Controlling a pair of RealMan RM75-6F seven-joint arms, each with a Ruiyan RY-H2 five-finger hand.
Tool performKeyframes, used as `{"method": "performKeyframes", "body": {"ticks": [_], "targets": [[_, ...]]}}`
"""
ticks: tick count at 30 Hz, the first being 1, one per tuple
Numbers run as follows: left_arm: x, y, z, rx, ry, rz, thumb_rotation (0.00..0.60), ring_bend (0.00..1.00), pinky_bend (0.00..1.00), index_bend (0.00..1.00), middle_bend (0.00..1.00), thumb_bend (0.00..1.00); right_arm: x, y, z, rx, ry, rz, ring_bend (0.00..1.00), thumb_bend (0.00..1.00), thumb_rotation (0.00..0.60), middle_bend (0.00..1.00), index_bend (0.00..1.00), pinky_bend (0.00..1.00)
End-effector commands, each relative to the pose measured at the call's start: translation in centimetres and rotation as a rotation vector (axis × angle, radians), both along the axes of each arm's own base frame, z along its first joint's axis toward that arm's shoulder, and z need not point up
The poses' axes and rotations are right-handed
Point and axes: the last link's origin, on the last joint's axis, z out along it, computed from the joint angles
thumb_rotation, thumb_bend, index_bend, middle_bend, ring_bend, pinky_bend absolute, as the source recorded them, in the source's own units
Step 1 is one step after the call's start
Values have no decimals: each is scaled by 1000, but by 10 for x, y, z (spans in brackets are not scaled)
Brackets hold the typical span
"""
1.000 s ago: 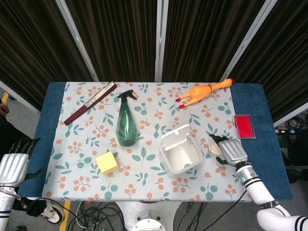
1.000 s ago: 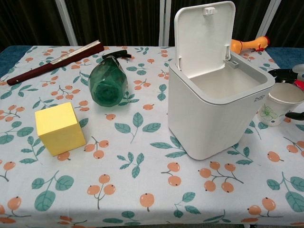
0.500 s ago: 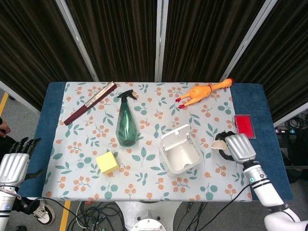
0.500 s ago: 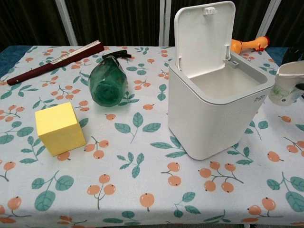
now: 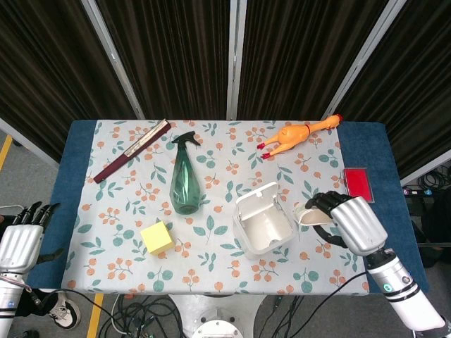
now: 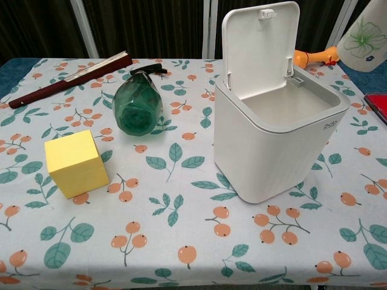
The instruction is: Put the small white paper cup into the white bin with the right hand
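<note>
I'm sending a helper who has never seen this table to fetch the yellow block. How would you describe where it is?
Start at the green spray bottle lying in the middle of the floral tablecloth. Just in front of its wide base, toward the front left, sits the yellow block. It is the only plain yellow cube, unlike the orange rubber chicken at the far edge.

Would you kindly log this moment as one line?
right hand: holds cup, lifted | bin: lid open, empty | left hand: idle

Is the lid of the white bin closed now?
No, the white bin has its lid standing upright, leaving the inside open.
</note>
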Motion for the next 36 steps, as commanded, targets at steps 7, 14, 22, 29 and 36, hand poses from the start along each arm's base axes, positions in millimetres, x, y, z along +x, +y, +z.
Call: {"method": "performKeyframes", "body": {"ticks": [7,14,22,29,36], "targets": [[-4,1,5,12,3,11,600,86,175,121,181,99,20,-1,-35,142,17,48,266,199,600,399,232,458],[-13,-1,7,13,6,32,600,86,176,121,181,100,27,-5,-40,148,2,81,0,94,600,18,0,75],[-14,-1,9,26,-1,31,600,86,175,122,181,99,6,4,-16,43,-32,66,0,77,600,0,0,9],[-11,0,9,39,-9,4,600,86,175,122,181,100,-95,15,7,-233,122,-207,0,78,600,0,0,1],[-4,4,7,34,-13,-32,600,85,174,122,181,99,-183,49,10,-294,178,-471,0,77,600,0,0,0]]}}
